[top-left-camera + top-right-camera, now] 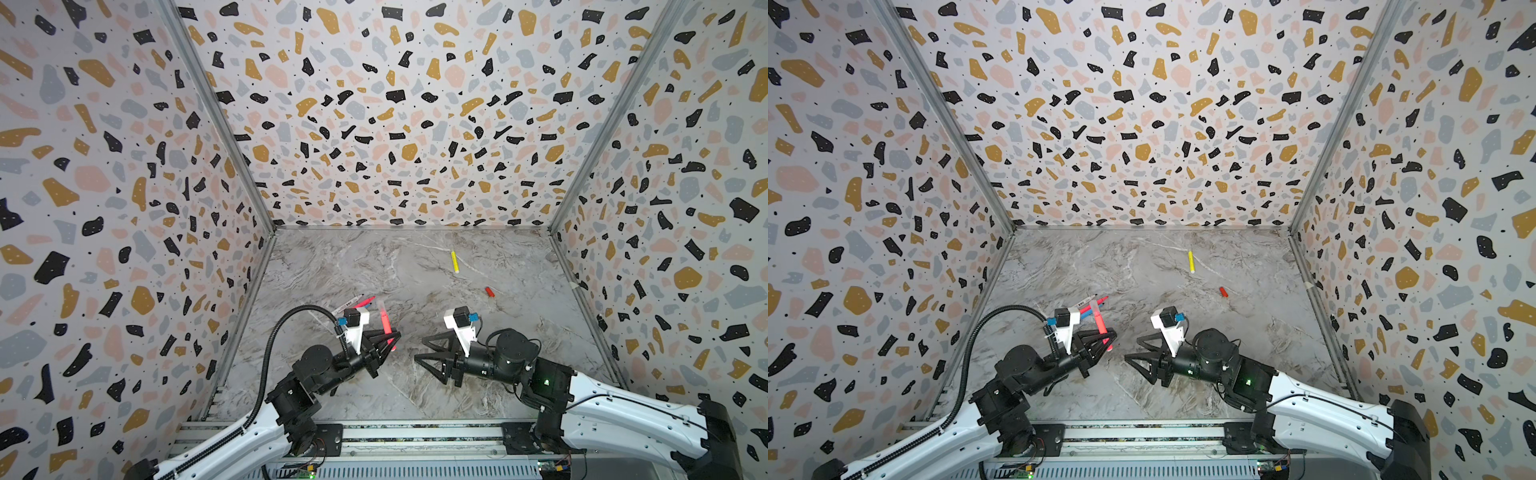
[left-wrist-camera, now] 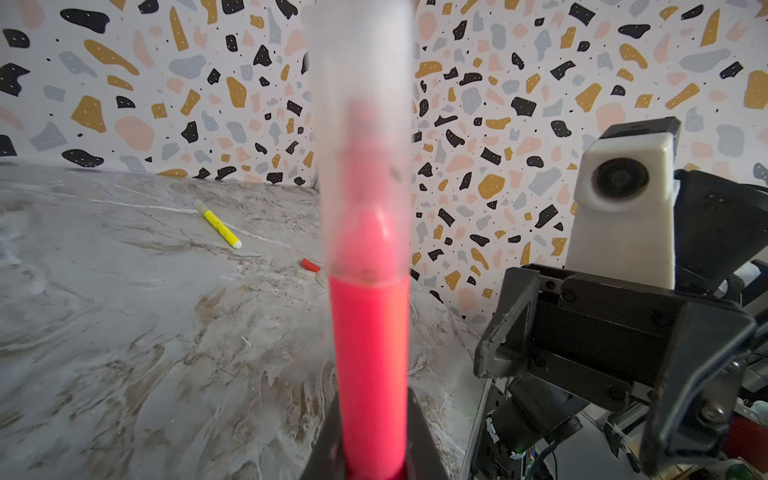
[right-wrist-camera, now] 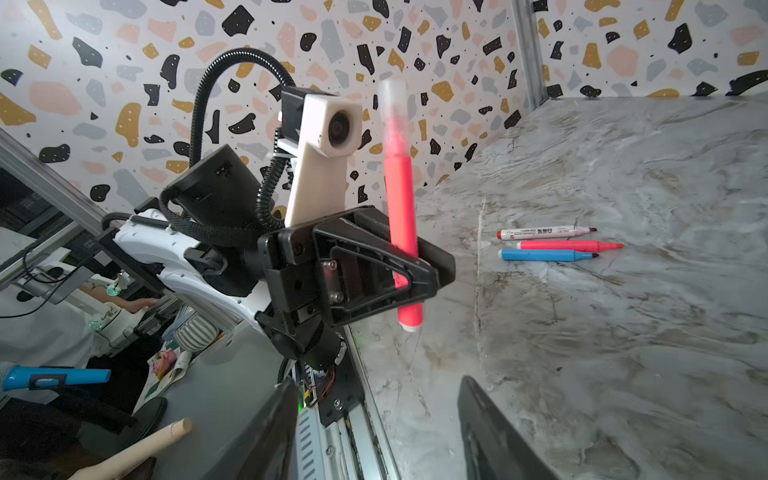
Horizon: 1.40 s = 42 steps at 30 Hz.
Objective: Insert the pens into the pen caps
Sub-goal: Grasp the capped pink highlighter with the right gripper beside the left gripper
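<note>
The pink pen fills the left wrist view. It stands upright out of the left gripper, whose fingers are clenched on its lower barrel. A clear cap sits over its upper end, well above the fingers, so I judge this pen done and only in need of setting down. Facing it, a little apart, the right gripper stands spread and empty.

Beyond the left fingers three pens lie side by side on the table with bare tips: a white pen, a second pink pen and a blue pen. All three are left to do. Well beyond the right fingers lies a red cap. Further off is a yellow pen, which may be capped already, though it is too small to be sure.
</note>
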Tool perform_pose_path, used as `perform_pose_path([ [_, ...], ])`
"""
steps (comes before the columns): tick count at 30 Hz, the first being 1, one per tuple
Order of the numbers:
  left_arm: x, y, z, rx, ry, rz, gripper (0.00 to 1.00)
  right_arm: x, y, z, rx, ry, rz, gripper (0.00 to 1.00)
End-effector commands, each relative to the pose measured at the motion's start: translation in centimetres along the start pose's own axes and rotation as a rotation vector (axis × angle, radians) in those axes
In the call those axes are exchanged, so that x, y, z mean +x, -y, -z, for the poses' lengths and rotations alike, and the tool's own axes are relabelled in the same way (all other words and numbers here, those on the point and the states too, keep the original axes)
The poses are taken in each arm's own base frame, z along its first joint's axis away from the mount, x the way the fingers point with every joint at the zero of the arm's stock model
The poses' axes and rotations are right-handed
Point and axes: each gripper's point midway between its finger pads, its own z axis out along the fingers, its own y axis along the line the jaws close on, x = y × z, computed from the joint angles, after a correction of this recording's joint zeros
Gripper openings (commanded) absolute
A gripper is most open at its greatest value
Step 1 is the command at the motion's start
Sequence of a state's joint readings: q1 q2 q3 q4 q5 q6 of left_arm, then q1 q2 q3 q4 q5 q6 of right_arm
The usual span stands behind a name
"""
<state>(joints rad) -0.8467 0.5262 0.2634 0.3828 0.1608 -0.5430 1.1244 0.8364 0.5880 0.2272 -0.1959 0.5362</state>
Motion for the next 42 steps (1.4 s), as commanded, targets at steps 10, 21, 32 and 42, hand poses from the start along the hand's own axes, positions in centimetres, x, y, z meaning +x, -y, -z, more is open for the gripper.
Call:
perform_pose_path([
  [10, 0.1, 0.9, 0.2, 0.037, 0.003, -0.008, 0.0, -3.7, -1.3, -3.4, 0.059, -0.141, 0.017, 0.65],
  [21, 0.6, 1.3, 0.5, 0.051, -0.024, 0.008, 0.0, -4.3, -0.8, -4.0, 0.069, -0.096, 0.026, 0.62],
  [32, 0.7, 0.6, 0.1, 0.019, -0.023, 0.001, 0.0, -4.7, 1.9, -4.6, 0.031, -0.09, 0.035, 0.53],
  [42, 0.8, 0.5, -0.7, 0.01, -0.035, 0.003, 0.0, -4.4, 2.0, -5.8, -0.034, -0.108, 0.052, 0.48],
])
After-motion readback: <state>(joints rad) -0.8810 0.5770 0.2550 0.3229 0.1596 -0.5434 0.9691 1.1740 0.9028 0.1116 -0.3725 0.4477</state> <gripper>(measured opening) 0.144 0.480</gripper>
